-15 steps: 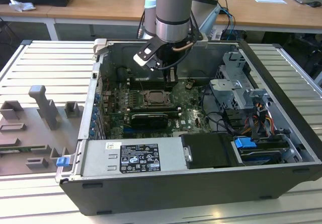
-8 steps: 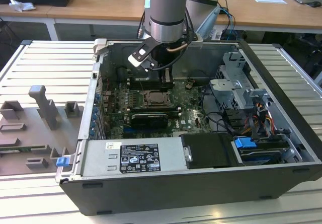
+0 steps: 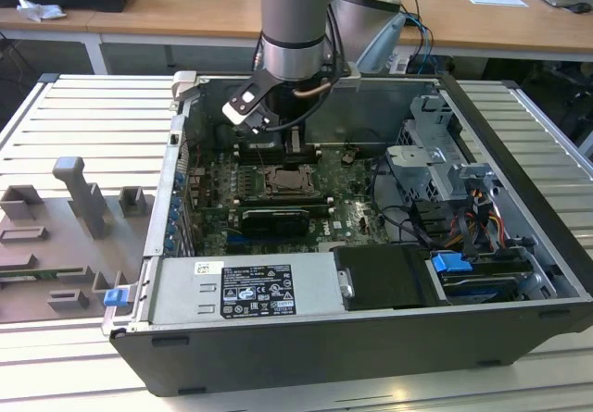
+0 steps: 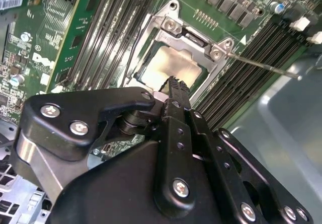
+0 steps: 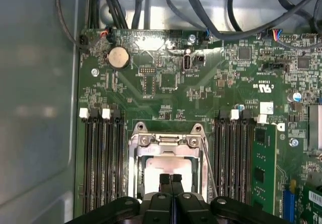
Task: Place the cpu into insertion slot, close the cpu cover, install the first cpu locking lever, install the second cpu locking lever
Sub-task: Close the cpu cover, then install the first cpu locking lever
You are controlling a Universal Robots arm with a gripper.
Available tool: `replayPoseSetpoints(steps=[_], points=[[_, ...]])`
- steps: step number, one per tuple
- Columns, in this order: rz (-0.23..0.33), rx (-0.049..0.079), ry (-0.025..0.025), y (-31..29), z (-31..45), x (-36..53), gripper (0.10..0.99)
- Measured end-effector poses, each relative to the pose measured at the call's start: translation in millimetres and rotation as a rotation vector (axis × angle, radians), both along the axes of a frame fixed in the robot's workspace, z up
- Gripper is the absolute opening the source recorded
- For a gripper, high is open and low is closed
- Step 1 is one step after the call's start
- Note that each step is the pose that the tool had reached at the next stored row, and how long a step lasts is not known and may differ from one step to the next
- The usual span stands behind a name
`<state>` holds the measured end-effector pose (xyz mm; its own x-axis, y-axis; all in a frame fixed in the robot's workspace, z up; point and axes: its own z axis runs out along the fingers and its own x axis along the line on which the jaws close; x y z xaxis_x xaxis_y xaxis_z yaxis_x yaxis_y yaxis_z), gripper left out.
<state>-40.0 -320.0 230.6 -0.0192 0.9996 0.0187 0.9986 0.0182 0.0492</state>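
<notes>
Two jaws clenched on nothing, our gripper (image 5: 171, 178) hangs straight above the cpu (image 5: 166, 164), framed by the cpu cover (image 5: 136, 158); a locking lever (image 5: 209, 168) runs just beside.

The pale cpu (image 5: 168, 164) is seated flat in the insertion slot (image 3: 289, 181), mid-frame in the exterior view, framed by the lowered silver cpu cover (image 5: 135, 158).

Exterior high, far; wrist views close, sharing cpu (image 5: 168, 164).
</notes>
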Motion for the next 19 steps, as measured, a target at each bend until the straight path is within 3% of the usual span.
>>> replayPoseSetpoints(steps=[13, 18, 19], points=[[0.0, 0.0, 0.0001, 0.0, 0.7, -5.0, 0.106], [0.0, 0.0, 0.0, 0.0, 4.4, -5.0, 0.106], [0.0, 0.0, 0.0, 0.0, 9.5, -5.0, 0.106]])
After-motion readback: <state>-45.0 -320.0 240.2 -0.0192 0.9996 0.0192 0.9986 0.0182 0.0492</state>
